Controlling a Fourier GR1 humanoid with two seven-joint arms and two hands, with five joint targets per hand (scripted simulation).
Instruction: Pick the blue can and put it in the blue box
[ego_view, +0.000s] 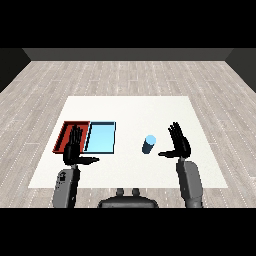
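Observation:
The blue can (148, 144) stands upright on the white table (130, 110), right of centre. My right hand (179, 144) is just to its right, apart from it, fingers straight and thumb pointing toward the can. The light blue tray (100, 137) lies left of the can with nothing in it. Beside it on the left lies the red tray (66, 131). My left hand (74, 148) is open, raised over the near edge of the red tray and covering part of it.
Both trays sit side by side on the table's left half. White table surface stretches behind the can and trays to the far edge. A grey wooden floor (130, 75) surrounds the table.

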